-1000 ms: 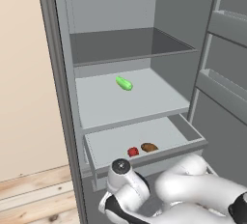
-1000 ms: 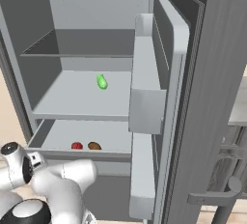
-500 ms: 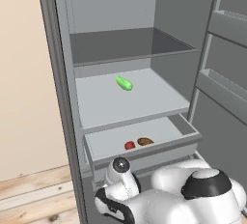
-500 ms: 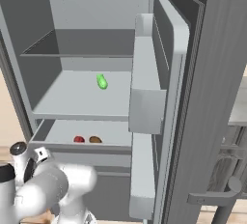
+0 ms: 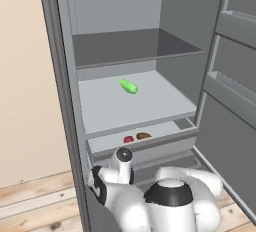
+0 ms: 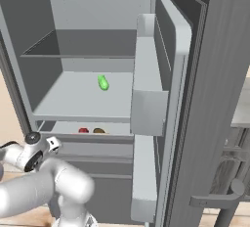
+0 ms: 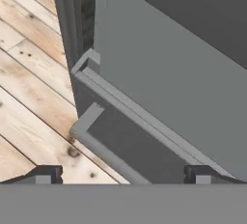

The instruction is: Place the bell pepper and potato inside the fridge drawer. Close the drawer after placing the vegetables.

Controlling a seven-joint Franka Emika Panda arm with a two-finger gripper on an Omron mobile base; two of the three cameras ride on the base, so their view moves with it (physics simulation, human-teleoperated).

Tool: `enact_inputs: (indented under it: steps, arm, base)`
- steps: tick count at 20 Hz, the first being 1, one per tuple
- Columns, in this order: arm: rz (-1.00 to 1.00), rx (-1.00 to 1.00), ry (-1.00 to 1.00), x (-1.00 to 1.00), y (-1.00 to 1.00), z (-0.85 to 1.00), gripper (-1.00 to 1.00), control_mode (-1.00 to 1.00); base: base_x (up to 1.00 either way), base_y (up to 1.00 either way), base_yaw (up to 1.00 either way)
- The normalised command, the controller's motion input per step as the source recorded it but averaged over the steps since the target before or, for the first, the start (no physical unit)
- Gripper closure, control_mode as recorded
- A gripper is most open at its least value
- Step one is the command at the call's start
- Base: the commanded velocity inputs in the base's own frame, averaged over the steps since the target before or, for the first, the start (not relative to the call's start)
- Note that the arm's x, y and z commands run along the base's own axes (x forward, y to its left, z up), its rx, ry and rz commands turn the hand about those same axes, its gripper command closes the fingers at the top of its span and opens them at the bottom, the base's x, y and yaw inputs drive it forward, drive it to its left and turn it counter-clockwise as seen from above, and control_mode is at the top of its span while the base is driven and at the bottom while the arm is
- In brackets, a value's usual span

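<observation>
Low at the fridge's foot | end effector [image 7: 123,172] empty, tips spread wide, has dropped beside fridge drawer [image 5: 145,148] front | drawer pushed in further than a second ago | bell pepper [image 5: 128,139] and potato [image 5: 143,136] inside | closing likely nearly done

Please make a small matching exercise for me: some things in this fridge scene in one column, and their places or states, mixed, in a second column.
Things:
1. bell pepper
2. green vegetable
3. fridge drawer
4. hand

Places or states:
A. lies on the middle shelf
B. partly pulled out
C. lies in the drawer beside a brown vegetable
D. open, low in front of the fridge

Pairs: 1-C, 2-A, 3-B, 4-D
</observation>
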Motion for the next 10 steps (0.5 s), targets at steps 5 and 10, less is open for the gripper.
enact_inputs:
  steps: [5, 10]
  arm:
    - [0.00, 0.00, 0.00, 0.78, 0.00, 0.02, -1.00, -1.00]
    - [0.00, 0.01, 0.00, 0.79, 0.00, 0.00, -1.00, -1.00]
  base:
    - [0.00, 0.00, 0.00]
    - [0.00, 0.00, 0.00]
